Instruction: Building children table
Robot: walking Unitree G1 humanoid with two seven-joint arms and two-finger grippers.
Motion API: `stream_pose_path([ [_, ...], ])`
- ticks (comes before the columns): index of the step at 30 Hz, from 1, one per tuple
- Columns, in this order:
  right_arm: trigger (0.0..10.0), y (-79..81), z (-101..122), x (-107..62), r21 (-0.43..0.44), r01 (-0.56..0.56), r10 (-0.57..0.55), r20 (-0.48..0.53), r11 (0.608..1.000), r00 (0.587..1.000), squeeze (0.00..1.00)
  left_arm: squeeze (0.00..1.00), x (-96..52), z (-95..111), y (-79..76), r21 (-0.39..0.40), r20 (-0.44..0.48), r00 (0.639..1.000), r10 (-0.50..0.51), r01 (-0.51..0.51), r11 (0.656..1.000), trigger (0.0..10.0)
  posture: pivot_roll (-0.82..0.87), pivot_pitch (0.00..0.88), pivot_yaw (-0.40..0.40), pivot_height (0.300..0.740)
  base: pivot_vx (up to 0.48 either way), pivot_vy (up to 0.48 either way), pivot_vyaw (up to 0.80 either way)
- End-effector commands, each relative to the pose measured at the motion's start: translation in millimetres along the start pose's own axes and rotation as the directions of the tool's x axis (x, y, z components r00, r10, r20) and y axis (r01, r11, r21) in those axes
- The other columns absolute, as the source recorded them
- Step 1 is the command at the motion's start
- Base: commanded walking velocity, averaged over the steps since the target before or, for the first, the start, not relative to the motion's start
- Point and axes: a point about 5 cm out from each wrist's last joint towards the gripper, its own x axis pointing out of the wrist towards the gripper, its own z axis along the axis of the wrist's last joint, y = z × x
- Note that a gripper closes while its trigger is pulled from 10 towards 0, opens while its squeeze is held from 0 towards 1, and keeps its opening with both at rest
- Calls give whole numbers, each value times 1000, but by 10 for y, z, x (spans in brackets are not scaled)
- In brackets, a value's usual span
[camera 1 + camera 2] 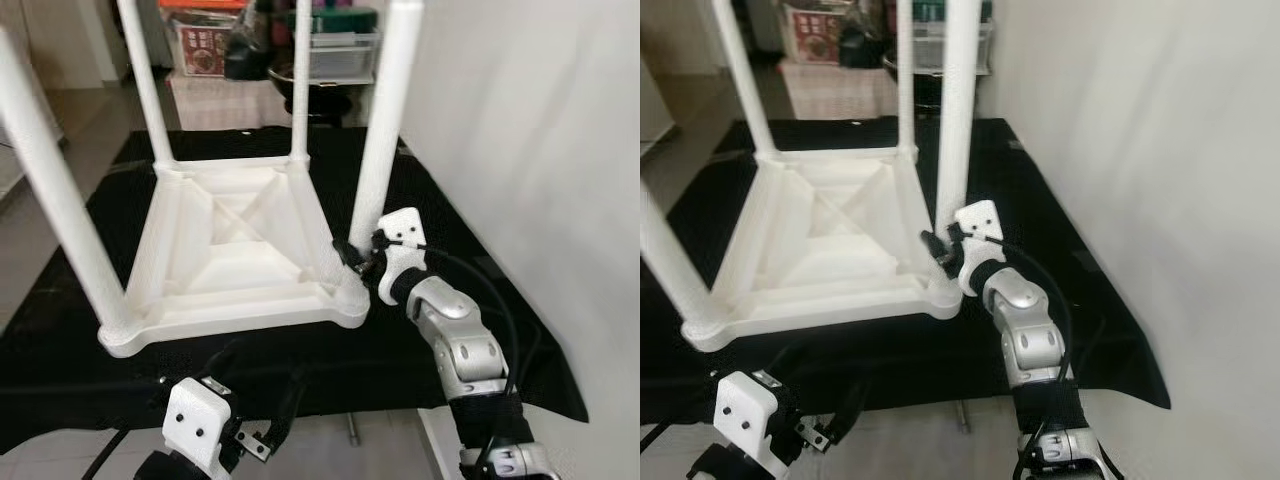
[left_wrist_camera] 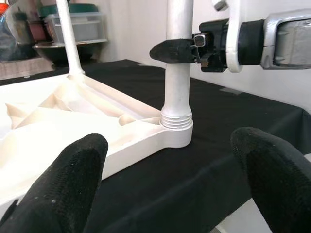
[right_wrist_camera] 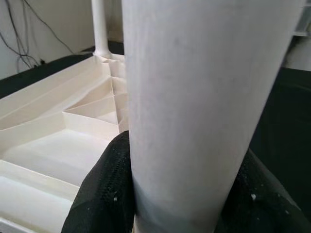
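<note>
A white plastic children's table (image 1: pixel 235 250) was seen lying upside down on a black cloth (image 1: pixel 450 250) spread over a raised surface, its four white legs pointing upward. The near right leg (image 1: pixel 385 110) was gripped low down, just above its threaded socket at the tabletop corner, by the right gripper (image 1: pixel 355 262), whose black fingers (image 3: pixel 104 189) were closed against both sides of the tube. The left gripper (image 2: pixel 170 179) was held in front of the cloth's near edge, apart from the table, with its two fingers spread wide and nothing between them. A white wall (image 1: pixel 540 130) stood on the right, and storage boxes (image 1: pixel 340 45) were visible beyond the table.
</note>
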Motion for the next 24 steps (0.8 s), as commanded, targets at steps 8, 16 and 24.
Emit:
stream_pose_path([
  [8,10000,59,47,86,21,-66,66,-6,998,998,1000,0,-9,-102,-20,-59,-33,999,2,-4,998,10000,-41,97,-34,740,0,0,0],
  [16,10000,34,462,208,-63,-362,367,102,930,925,0,0,5,-109,-51,-66,-34,999,-5,3,998,10000,-26,116,-51,740,0,0,0],
  [24,10000,48,541,274,-207,-571,586,13,794,810,0,0,-9,-95,-104,-73,-34,999,-33,31,997,10000,0,141,-64,740,0,0,0],
])
